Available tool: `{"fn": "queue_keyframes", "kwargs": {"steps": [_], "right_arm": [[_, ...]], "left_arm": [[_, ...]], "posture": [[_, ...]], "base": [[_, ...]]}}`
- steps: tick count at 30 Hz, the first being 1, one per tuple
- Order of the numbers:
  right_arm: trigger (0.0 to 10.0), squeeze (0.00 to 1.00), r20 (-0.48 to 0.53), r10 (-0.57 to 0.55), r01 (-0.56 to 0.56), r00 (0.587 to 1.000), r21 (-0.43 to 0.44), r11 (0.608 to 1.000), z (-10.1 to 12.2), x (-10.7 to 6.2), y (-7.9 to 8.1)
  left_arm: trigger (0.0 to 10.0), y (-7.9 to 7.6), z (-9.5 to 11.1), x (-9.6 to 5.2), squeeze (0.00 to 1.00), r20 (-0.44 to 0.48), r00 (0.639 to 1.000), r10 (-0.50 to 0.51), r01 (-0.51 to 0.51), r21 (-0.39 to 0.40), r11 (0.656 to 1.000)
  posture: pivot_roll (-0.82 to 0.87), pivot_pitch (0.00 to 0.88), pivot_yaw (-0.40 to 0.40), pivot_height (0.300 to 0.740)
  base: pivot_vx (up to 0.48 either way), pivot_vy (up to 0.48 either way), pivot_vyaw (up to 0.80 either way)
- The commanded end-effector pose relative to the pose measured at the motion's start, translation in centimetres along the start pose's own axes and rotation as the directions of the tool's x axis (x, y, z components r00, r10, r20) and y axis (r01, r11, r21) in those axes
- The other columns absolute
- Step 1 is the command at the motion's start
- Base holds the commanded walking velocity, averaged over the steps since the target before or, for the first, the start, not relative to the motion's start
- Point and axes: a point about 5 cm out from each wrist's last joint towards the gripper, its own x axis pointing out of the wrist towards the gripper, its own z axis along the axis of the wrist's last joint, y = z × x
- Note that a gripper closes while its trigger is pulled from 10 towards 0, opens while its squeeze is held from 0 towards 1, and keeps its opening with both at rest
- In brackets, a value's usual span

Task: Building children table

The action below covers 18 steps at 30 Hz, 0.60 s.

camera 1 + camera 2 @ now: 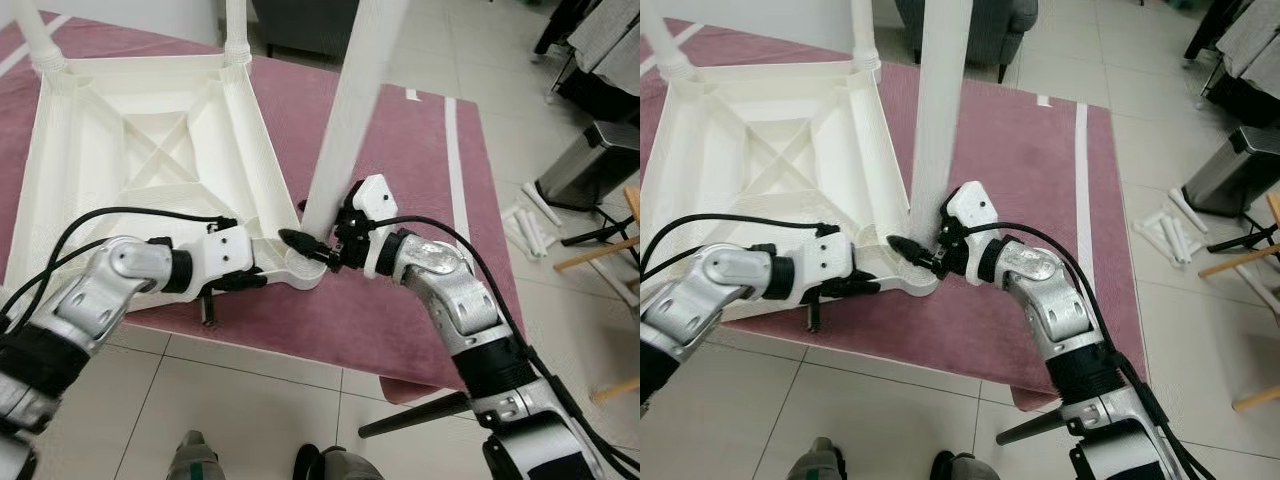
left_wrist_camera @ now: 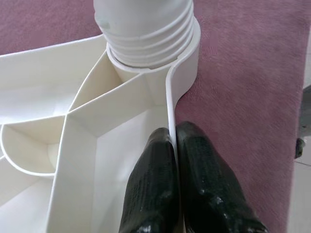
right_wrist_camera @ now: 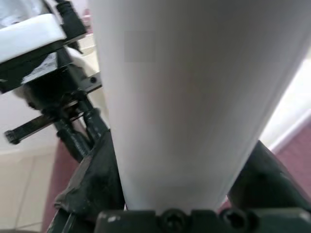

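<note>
Mauve rug [image 1: 400, 170] carries an upturned white plastic tabletop [image 1: 130, 150]; left gripper [image 2: 174, 145] pinches its rim (corner socket nearby), right gripper [image 1: 320, 250] clamps the white leg [image 1: 350, 120].

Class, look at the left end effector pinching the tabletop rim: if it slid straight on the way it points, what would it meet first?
Most likely the threaded base of the white leg in its corner socket, straight ahead of the left end effector along the rim.
</note>
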Motion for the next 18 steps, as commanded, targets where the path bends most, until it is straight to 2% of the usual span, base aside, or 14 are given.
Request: {"fn": "queue_keyframes", "kwargs": {"steps": [1, 3, 7, 8, 9, 12, 14, 15, 16, 17, 18], "right_arm": [[10.0, 0.00, -0.083, -0.063, 0.065, 0.995, 0.018, 0.998, -1.5, -1.5, -1.2], [10.0, 0.00, -0.090, 0.002, 0.001, 0.996, 0.027, 1.000, -1.6, -0.6, -1.0], [10.0, 0.00, -0.089, 0.022, -0.020, 0.996, 0.030, 0.999, -1.6, -0.2, -0.9], [1.6, 0.00, -0.073, 0.022, -0.019, 0.997, 0.038, 0.999, -1.5, 0.3, -0.9], [0.0, 0.00, -0.065, -0.004, 0.007, 0.998, 0.051, 0.999, -1.6, 0.7, -0.9], [0.0, 0.00, -0.090, -0.101, 0.108, 0.991, 0.082, 0.991, -2.5, 0.9, -1.1], [0.0, 0.00, -0.100, -0.119, 0.128, 0.988, 0.089, 0.988, -2.8, 0.8, -1.1], [0.0, 0.00, -0.123, -0.169, 0.181, 0.978, 0.096, 0.979, -3.3, 0.8, -1.1], [0.0, 0.00, -0.123, -0.169, 0.181, 0.978, 0.096, 0.979, -3.3, 0.8, -1.1], [0.0, 0.00, -0.147, -0.235, 0.252, 0.961, 0.110, 0.961, -3.9, 0.8, -1.0], [0.0, 0.00, -0.147, -0.235, 0.252, 0.961, 0.110, 0.961, -3.9, 0.8, -1.0]], "left_arm": [[0.0, -0.5, 1.9, -1.2, 0.00, 0.046, 0.979, -0.199, 0.194, 0.094, 0.976], [0.0, -1.3, 1.7, -2.0, 0.00, 0.019, 0.971, -0.238, 0.235, 0.098, 0.967], [0.0, -1.5, 1.6, -2.2, 0.00, 0.012, 0.969, -0.246, 0.243, 0.098, 0.965], [0.0, -1.6, 1.6, -2.3, 0.00, 0.012, 0.969, -0.246, 0.244, 0.096, 0.965], [0.0, -1.6, 1.7, -2.2, 0.00, 0.018, 0.970, -0.241, 0.238, 0.093, 0.967], [0.0, -1.3, 2.2, -1.6, 0.00, 0.056, 0.979, -0.197, 0.192, 0.075, 0.978], [0.0, -1.2, 2.4, -1.4, 0.00, 0.065, 0.980, -0.186, 0.181, 0.070, 0.981], [0.0, -1.0, 2.5, -1.2, 0.00, 0.078, 0.982, -0.171, 0.166, 0.064, 0.984], [0.0, -1.0, 2.5, -1.2, 0.00, 0.078, 0.982, -0.171, 0.166, 0.064, 0.984], [0.0, -0.6, 2.8, -0.7, 0.00, 0.096, 0.985, -0.147, 0.142, 0.055, 0.988], [0.0, -0.6, 2.8, -0.7, 0.00, 0.096, 0.985, -0.147, 0.142, 0.055, 0.988]], "posture": [[0.24, 0.132, -0.075, 0.740], [0.25, 0.134, -0.080, 0.740], [0.25, 0.134, -0.080, 0.740], [0.25, 0.135, -0.081, 0.740], [0.25, 0.136, -0.080, 0.740], [0.25, 0.135, -0.080, 0.740], [0.24, 0.135, -0.079, 0.740], [0.24, 0.135, -0.079, 0.740], [0.24, 0.135, -0.079, 0.740], [0.24, 0.133, -0.078, 0.740], [0.24, 0.133, -0.078, 0.740]], "base": [[0.000, 0.000, 0.00], [0.000, 0.000, 0.00], [0.000, 0.000, 0.00], [0.000, 0.000, 0.00], [0.000, 0.000, 0.00], [0.000, 0.000, 0.00], [0.000, 0.000, 0.00], [0.000, 0.000, 0.00], [0.000, 0.000, 0.00], [0.000, 0.000, 0.00], [0.000, 0.000, 0.00]]}}
